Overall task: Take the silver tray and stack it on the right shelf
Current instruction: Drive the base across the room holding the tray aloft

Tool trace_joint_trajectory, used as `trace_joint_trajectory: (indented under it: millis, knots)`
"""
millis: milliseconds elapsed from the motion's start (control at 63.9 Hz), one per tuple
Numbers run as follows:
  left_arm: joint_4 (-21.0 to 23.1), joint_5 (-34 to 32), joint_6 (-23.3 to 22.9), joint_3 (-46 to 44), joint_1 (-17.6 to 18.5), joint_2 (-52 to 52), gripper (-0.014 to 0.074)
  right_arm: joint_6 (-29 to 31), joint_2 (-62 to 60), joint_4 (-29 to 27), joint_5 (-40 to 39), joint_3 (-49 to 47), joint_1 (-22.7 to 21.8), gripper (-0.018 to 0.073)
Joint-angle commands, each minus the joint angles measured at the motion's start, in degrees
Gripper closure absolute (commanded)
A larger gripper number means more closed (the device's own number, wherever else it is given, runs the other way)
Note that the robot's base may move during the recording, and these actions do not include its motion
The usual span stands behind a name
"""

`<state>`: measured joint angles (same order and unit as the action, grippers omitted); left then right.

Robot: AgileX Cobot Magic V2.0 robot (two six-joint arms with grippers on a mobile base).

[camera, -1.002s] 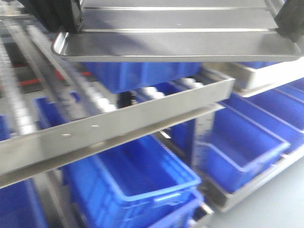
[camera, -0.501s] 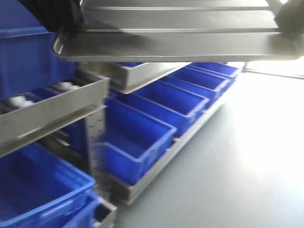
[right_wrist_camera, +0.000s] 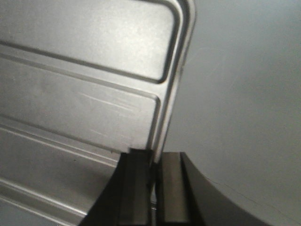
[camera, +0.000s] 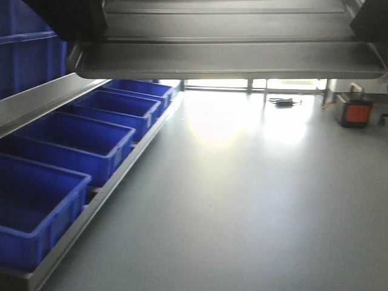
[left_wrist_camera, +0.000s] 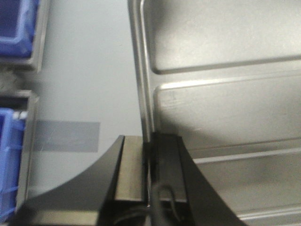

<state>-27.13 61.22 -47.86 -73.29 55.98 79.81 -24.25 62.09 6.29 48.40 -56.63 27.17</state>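
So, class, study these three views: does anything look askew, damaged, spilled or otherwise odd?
Nothing stands out. The silver tray sits level, its opposite rims pinched by the left hand and right hand; the blue bins line up neatly, and the floor shows no spills.

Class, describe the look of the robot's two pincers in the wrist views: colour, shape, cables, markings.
Both are matte black. The left pincer has two flat-topped, blocky fingers whose outer flanks flare in a curve; one finger's face looks grey-brown, and a thin dark cable loops at the root. The right pincer has the same shape. No markings show.
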Motion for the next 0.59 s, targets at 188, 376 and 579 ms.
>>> trace_joint_trajectory:
  millis: [188, 376, 579]
  knots:
    - [-4.0, 2.4, 2.1, -1.4, 0.3, -2.1, 0.0689, 1.4, -1.3, 3.9, -2.7, -1.7, -0.2, 0.0501]
    - [-4.0, 2.4, 2.1, -1.4, 0.3, -2.1, 0.0689, 1.4, -1.3, 3.9, -2.7, -1.7, -0.2, 0.0501]
    - [-4.0, 2.4, 2.1, -1.4, 0.3, -2.1, 0.0689, 1.4, -1.3, 3.9, -2.7, -1.7, -0.2, 0.0501]
